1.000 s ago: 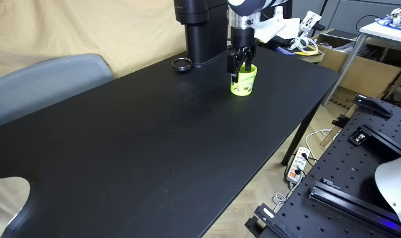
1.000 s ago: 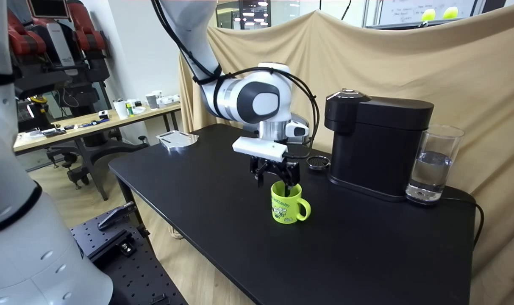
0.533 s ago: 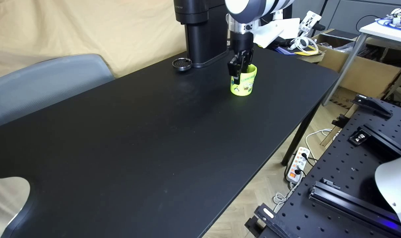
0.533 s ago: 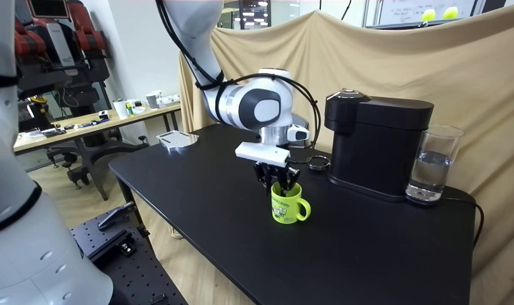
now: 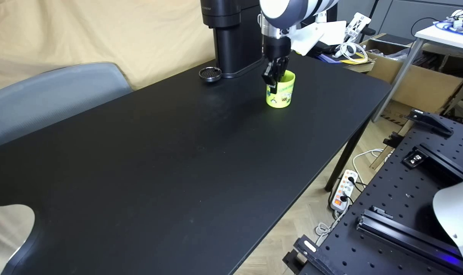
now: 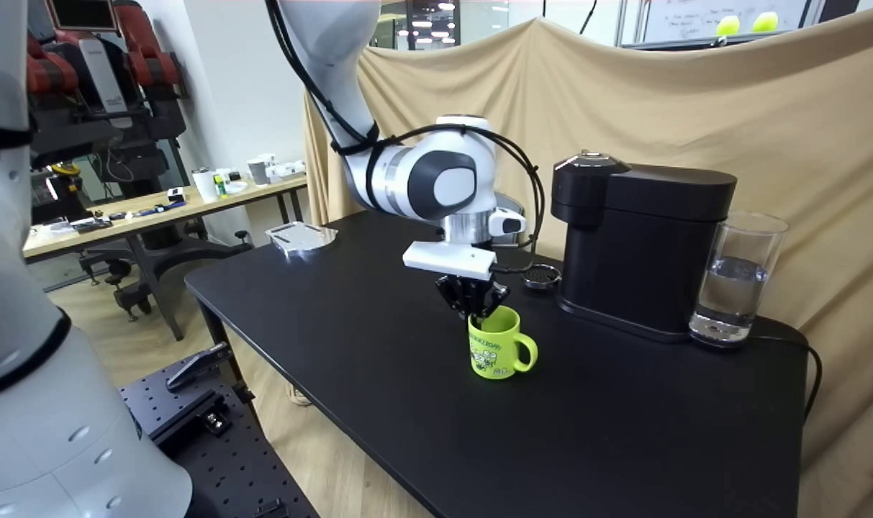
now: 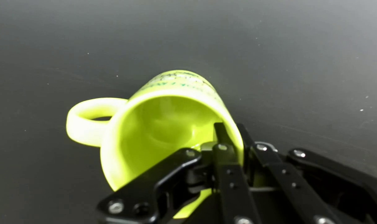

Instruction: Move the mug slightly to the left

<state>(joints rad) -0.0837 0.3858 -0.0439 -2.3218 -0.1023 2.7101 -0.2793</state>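
Note:
The yellow-green mug (image 5: pixel 284 97) sits at the table's coffee-machine end in both exterior views. Printed figures cover its side, and its handle points away from the gripper in an exterior view (image 6: pixel 495 354). My gripper (image 7: pixel 232 126) is shut on the mug's wall: one black finger (image 7: pixel 221 132) reaches inside, the other lies along the outside, with the rim pinched between. From the wrist I look into the mug's bare interior, the handle on the picture's left. The arm comes down from above. The mug's base touches the table.
A black coffee machine (image 6: pixel 645 252) stands behind the mug on the black table (image 5: pixel 170 164), with a glass of water (image 6: pixel 735 288) beside it. A round metal filter piece (image 5: pixel 210 74) lies close by. A shiny metal tray (image 6: pixel 301 236) rests at the table's far end.
The fingers have come down over the rim and closed from wide apart onto the mug's wall. The mug has shifted a little, slightly rightward in the view that shows its handle.

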